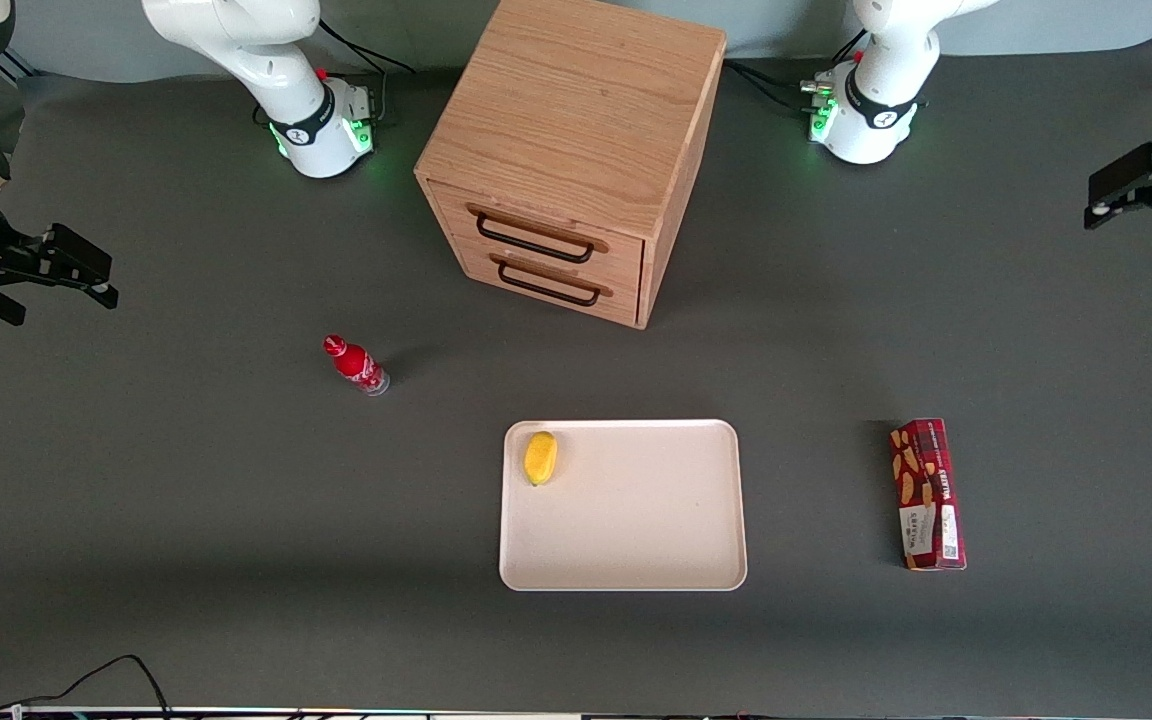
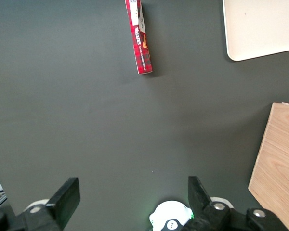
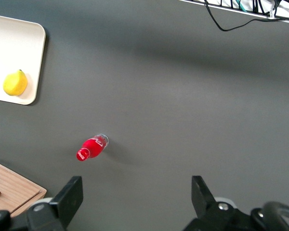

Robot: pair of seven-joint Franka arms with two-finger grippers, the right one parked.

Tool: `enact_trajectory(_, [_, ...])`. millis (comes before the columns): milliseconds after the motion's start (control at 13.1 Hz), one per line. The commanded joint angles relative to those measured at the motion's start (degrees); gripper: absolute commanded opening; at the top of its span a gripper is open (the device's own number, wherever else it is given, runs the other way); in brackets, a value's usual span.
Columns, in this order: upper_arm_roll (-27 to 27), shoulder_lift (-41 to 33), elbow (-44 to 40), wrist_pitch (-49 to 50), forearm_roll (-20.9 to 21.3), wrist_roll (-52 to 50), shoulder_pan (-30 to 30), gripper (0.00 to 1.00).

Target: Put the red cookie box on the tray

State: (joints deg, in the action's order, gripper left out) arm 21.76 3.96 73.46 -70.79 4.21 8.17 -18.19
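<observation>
Gripper [image 2: 134, 202] hangs spread and empty, well above the table. Red cookie box [image 1: 927, 494] lies flat beside the tray [image 1: 636, 575]; probably light, crushable cardboard, best pinched across its narrow middle.

Left arm's hand [image 2: 132, 202] high above the table, fingers [image 2: 67, 195] spread wide.

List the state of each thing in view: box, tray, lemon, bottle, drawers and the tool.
red cookie box: lying flat on the table, beside the tray, not gripped.
tray: flat on the table, holding only the lemon.
lemon: resting in a tray corner.
red bottle: standing upright, capped.
cabinet drawers: both shut.
tool: open, empty, high above the table, apart from the box.
</observation>
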Motion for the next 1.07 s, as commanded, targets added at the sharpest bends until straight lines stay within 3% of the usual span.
enact_trajectory(0, [-0.5,-0.5,-0.2,0.9,-1.2,3.2,-0.2,1.00])
enact_trajectory(685, [-2.4,2.0,-0.2,-0.4,-1.1,3.9,0.1,1.00])
enact_trajectory(989, [-2.3,12.4,-0.2,-14.2,-0.1,1.3,1.1,1.00])
